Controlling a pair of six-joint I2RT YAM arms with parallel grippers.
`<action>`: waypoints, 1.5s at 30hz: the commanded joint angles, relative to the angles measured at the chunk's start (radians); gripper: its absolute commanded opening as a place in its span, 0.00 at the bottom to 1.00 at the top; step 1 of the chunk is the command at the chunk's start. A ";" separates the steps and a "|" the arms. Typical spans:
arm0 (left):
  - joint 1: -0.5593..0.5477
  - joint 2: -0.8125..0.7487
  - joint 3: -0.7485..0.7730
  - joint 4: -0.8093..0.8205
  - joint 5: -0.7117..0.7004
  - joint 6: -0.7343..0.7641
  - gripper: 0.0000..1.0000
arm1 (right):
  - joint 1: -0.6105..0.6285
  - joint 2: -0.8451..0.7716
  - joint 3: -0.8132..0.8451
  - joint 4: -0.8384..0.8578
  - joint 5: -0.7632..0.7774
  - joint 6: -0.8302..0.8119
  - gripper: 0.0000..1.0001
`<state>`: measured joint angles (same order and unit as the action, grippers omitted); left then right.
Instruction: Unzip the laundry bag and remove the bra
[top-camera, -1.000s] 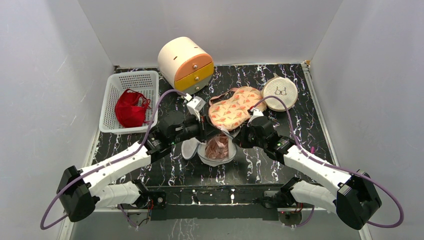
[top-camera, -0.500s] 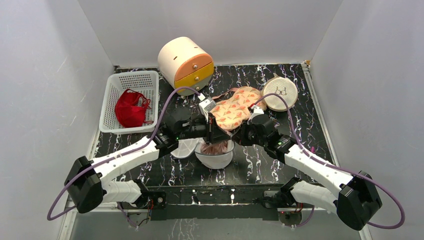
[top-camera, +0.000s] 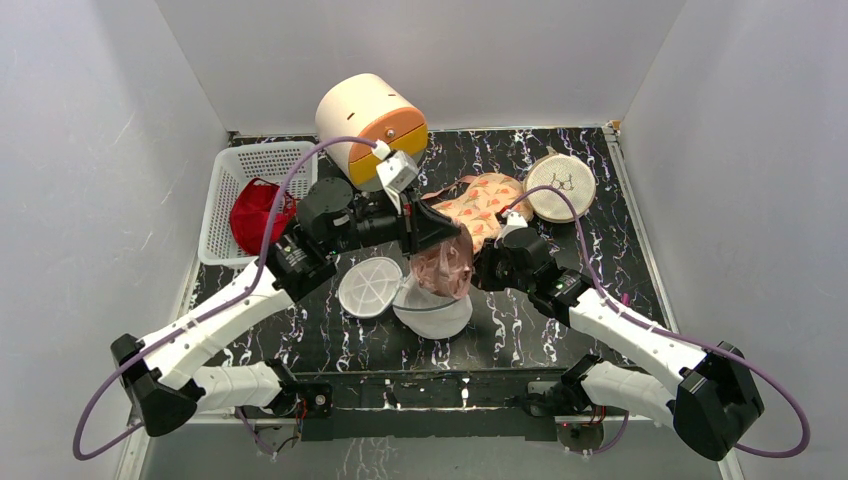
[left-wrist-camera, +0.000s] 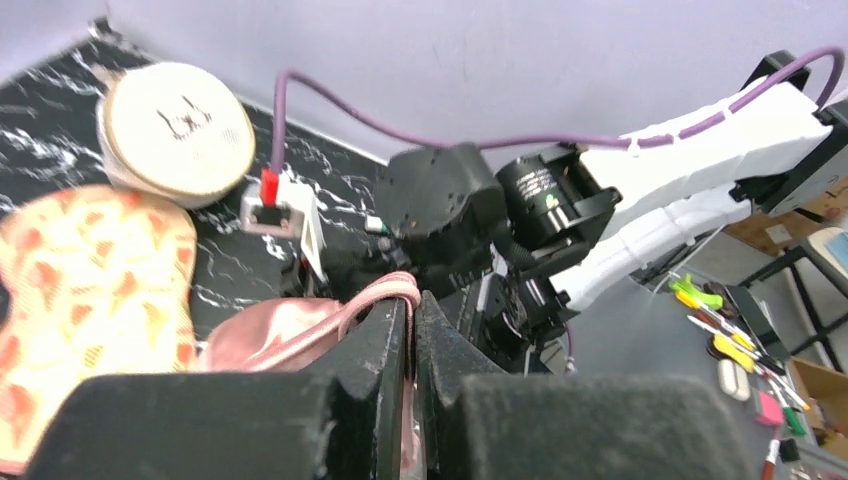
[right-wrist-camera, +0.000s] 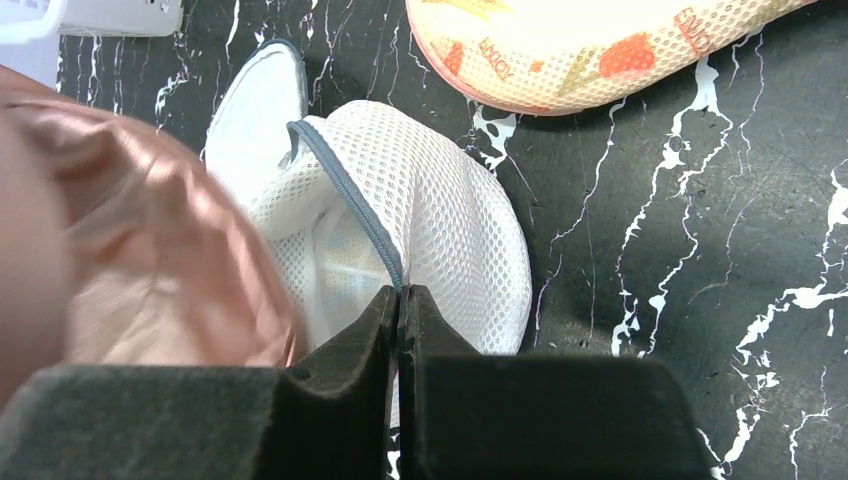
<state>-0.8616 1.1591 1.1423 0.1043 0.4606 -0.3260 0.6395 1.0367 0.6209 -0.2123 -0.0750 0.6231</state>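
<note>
The white mesh laundry bag (top-camera: 432, 312) lies open at the table's middle, its round lid (top-camera: 368, 286) flapped out to the left. It also shows in the right wrist view (right-wrist-camera: 440, 215) with its blue-grey band. My left gripper (top-camera: 440, 232) is shut on the pink satin bra (top-camera: 443, 268) and holds it up, hanging above the bag's mouth. In the left wrist view the bra's strap (left-wrist-camera: 385, 295) loops over my closed fingers. My right gripper (top-camera: 482, 275) is shut on the bag's rim; its wrist view shows the band pinched between the fingers (right-wrist-camera: 400, 300). The bra (right-wrist-camera: 150, 250) fills the left of that view.
A white perforated basket (top-camera: 258, 200) with a red garment stands at the back left. A cream drum with orange drawers (top-camera: 370, 122) stands at the back. A patterned flat pouch (top-camera: 478, 205) and a beige round pouch with a bra icon (top-camera: 560, 185) lie at the back right.
My left gripper has risen, lifting the pink bra up out of the bag. The lid has flopped out flat. The right gripper has held still.
</note>
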 joint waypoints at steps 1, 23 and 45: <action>-0.003 -0.037 0.123 -0.093 -0.068 0.100 0.00 | -0.001 -0.002 0.004 0.051 -0.003 0.002 0.00; -0.003 -0.073 0.328 -0.493 -0.892 0.187 0.00 | -0.002 -0.002 0.007 0.046 -0.005 -0.009 0.00; 0.679 0.063 0.404 -0.448 -0.783 -0.004 0.00 | -0.002 0.000 0.009 0.045 -0.005 -0.019 0.00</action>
<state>-0.2142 1.2739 1.5520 -0.4519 -0.2501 -0.2993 0.6395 1.0515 0.6182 -0.2062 -0.0849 0.6182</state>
